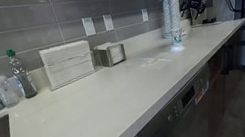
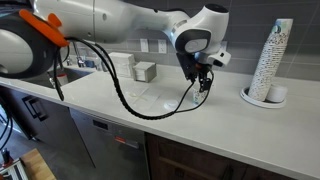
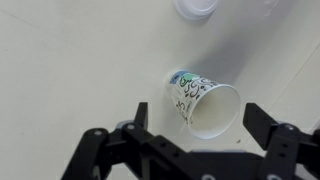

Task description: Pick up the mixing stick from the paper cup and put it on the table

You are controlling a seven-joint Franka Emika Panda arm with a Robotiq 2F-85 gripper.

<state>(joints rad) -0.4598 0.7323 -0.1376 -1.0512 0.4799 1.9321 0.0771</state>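
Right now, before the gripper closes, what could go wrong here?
1. The paper cup stands upright below the open gripper; a touch may tip it.
2. No mixing stick shows in the wrist view, so the gripper may close on the cup itself.
3. The tall stack of cups stands close by and could be knocked.

The table (image 1: 119, 105) is a long, smooth off-white countertop with a straight front edge. A tall column of stacked cups (image 1: 171, 14) stands toward its far end; in an exterior view it rests in a shallow white dish (image 2: 246, 97). Well apart from the column, along the wall, sit a small metal box (image 1: 110, 53), then a white ribbed holder (image 1: 67, 63). Farthest from the column stand a green-capped bottle (image 1: 22, 74) and a soap bottle (image 1: 4, 89). In the wrist view the paper cup (image 3: 203, 103) stands upright on the bare top; where it stands relative to the column cannot be told.
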